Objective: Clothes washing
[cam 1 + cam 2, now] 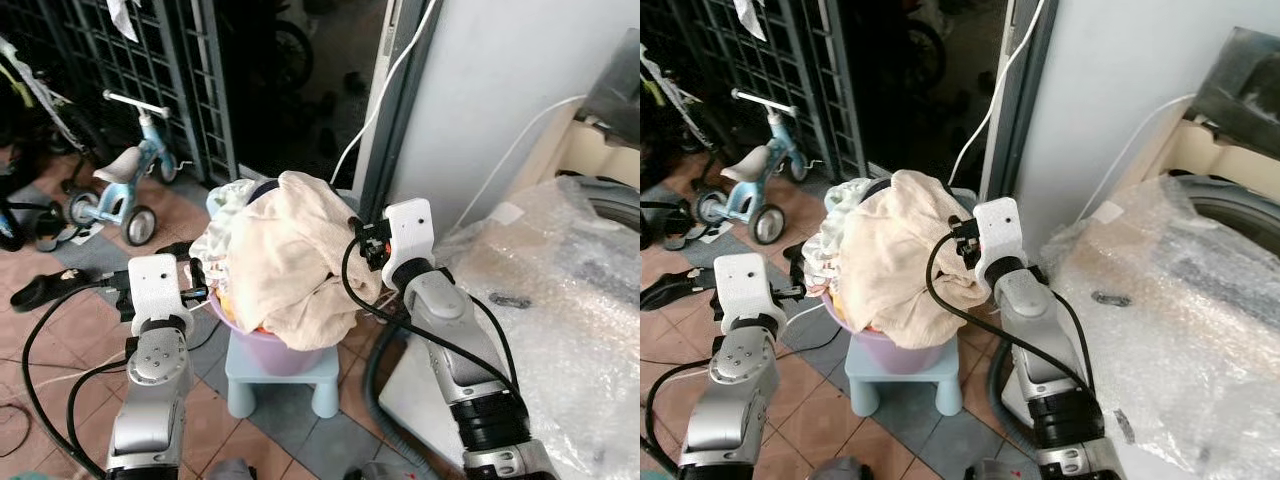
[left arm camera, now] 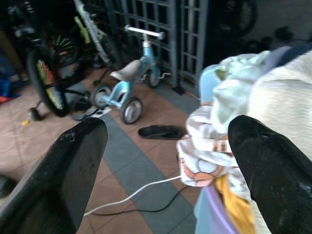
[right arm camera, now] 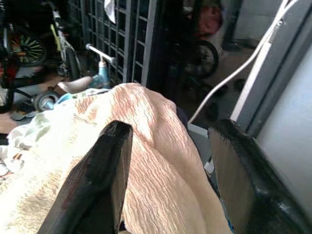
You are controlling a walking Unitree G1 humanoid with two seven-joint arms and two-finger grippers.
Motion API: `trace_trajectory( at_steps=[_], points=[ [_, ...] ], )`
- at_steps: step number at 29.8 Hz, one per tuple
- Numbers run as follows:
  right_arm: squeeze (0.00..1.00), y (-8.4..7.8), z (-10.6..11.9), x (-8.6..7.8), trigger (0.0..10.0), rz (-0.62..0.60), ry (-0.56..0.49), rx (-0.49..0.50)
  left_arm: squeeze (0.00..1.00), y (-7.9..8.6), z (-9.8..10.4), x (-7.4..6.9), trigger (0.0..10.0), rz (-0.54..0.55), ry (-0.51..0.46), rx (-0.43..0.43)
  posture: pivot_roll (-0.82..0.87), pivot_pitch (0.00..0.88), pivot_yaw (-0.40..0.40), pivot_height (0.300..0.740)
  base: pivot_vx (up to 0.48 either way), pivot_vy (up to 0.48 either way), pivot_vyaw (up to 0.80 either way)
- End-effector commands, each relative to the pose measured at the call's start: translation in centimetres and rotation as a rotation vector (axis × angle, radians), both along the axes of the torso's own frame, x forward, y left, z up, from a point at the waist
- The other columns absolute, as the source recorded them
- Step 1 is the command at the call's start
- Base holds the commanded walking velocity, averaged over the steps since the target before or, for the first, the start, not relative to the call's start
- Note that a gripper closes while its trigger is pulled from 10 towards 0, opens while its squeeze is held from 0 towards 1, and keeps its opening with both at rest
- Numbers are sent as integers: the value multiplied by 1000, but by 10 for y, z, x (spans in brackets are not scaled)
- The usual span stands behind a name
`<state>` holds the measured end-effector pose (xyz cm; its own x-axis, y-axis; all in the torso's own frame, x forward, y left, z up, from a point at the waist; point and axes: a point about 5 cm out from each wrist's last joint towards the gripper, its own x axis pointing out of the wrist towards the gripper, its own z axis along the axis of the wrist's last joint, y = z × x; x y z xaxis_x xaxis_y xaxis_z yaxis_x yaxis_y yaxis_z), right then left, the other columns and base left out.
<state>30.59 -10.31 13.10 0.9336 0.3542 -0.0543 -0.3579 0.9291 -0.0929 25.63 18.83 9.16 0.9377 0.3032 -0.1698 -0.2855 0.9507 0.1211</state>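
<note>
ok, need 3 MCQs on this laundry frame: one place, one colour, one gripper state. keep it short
1. Where does the laundry basin stand?
A. on a small stool
B. on the bare floor
C. on the washing machine

2. What colour is the big cloth on top of the pile?
A. dark blue
B. cream
C. red

3. How are the fingers of the right gripper?
A. shut on the cloth
B. shut on a cable
C. open, set apart over the cloth

Answers:
1 A: the purple basin rests on a pale blue stool on the tiled floor.
2 B: the cloth draped over the heap is cream.
3 C: the right wrist view shows a wide gap between the two black fingers, with the cloth seen through it. The left gripper is open too, beside the pile.
</note>
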Motion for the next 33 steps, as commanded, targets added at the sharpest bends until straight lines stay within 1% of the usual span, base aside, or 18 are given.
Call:
trace_trajectory(
  at_steps=[1, 3, 5, 10, 11, 12, 13, 19, 20, 21, 22, 26, 28, 33],
  points=[
    [0, 4, 11, 0, 10000, 31, -50, 6, 0, 2, 1, 0, 10000, 7, 2, 6, 13, 0, -34, 740, 0, 0, 794],
    [0, 3, 11, 1, 10000, 5, -39, 35, 0, 3, 2, 0, 10000, 14, -1, 6, 11, 0, -34, 740, 0, 0, 791],
    [0, 3, 11, 2, 10000, 2, -37, 36, 0, 4, 1, 0, 10000, 15, 1, 5, 11, 0, -34, 740, 0, 0, 631],
    [0, 4, 8, -1, 10000, 25, -25, 37, 0, 3, -1, 0, 10000, 4, 5, -13, 7, 0, -32, 740, 0, 0, 0],
    [824, 4, 8, -2, 10000, 25, -23, 33, 0, 2, -1, 0, 10000, -11, 2, -24, 4, 0, -31, 740, 0, 0, 0],
    [824, 4, 7, -3, 10000, 25, -21, 33, 0, 2, -1, 0, 10000, -15, 2, -26, 4, 0, -31, 740, 0, 0, 0],
    [1000, 4, 7, -3, 10000, 27, -16, 34, 0, 2, -1, 0, 10000, -19, 4, -26, 4, 0, -33, 740, 0, 0, 0],
    [1000, 7, 4, -4, 10000, 51, -2, 14, 0, -2, -2, 0, 10000, -34, 11, -33, 2, 0, -33, 740, 269, 0, 0],
    [882, 7, 2, -5, 10000, 59, 14, 21, 0, -2, -3, 0, 10000, -31, 13, -36, 3, 0, -33, 740, 270, 0, 0],
    [24, 8, 1, -6, 10000, 67, 23, 25, 0, -2, -3, -1, 10000, -31, 13, -37, 4, 0, -33, 740, 251, 0, 0],
    [0, 8, 0, -6, 10000, 71, 28, 21, 0, -2, -3, -1, 10000, -31, 13, -37, 5, 0, -33, 740, 255, 0, 0],
    [0, 9, -4, -9, 10000, 93, 42, 2, 0, -1, -3, -1, 10000, -34, 14, -39, 9, 0, -35, 740, 251, 0, 0],
    [0, 10, -7, -10, 10000, 116, 38, -30, 0, -1, -3, -2, 10000, -36, 16, -40, 11, 0, -35, 740, 253, 0, 0],
    [0, 10, -7, -10, 10000, 121, 30, -51, 0, -1, -4, -2, 10000, -41, 16, -40, 13, 0, -36, 740, 100, 0, 750]
  ],
)
